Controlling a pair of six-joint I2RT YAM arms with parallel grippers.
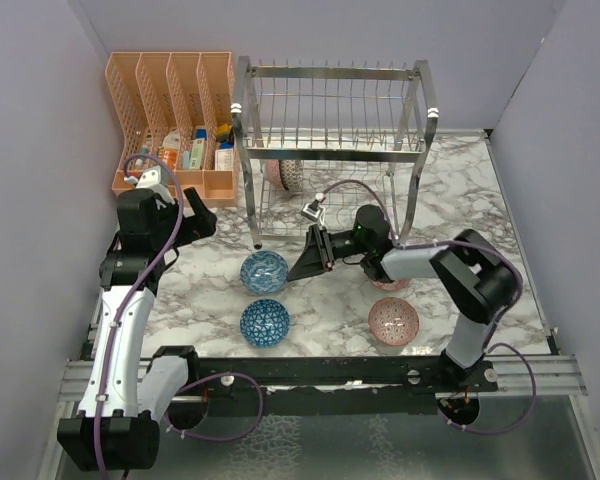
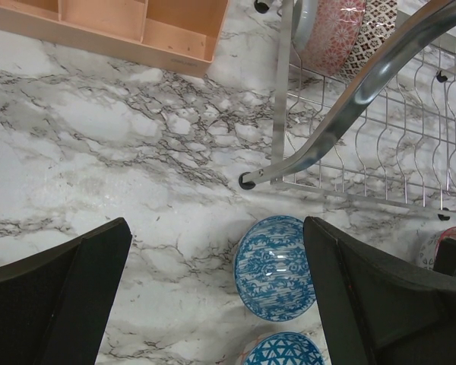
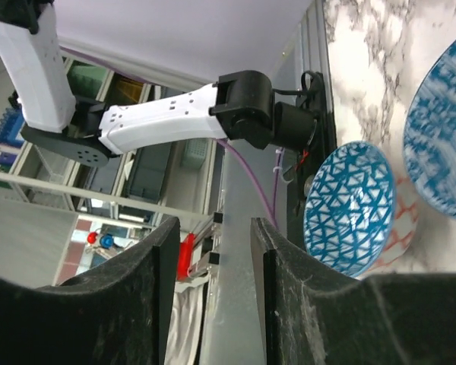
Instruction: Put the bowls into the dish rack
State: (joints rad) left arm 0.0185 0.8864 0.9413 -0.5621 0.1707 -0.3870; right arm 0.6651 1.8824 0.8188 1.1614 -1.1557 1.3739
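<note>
Two blue bowls lie on the marble: a floral one [image 1: 264, 271] [image 2: 275, 266] [image 3: 444, 144] and a triangle-patterned one [image 1: 265, 322] [image 2: 285, 350] [image 3: 349, 209] nearer the arms. A pink bowl [image 1: 394, 320] sits at the front right, and another bowl [image 1: 390, 284] peeks out from under the right arm. The dish rack [image 1: 330, 100] [image 2: 380, 152] holds a pink-red bowl [image 1: 280, 172] [image 2: 330, 30] with a dark-and-white one [image 2: 376, 15] behind it on its lower tier. My right gripper [image 1: 302, 262] [image 3: 213, 228] is open and empty, just right of the floral bowl. My left gripper [image 1: 202, 222] [image 2: 213, 304] hangs wide open above the marble, left of that bowl.
An orange mesh organizer [image 1: 170, 110] [image 2: 137, 23] with small items stands at the back left beside the rack. The rack's front leg [image 2: 247, 181] stands just behind the floral bowl. Grey walls close in both sides.
</note>
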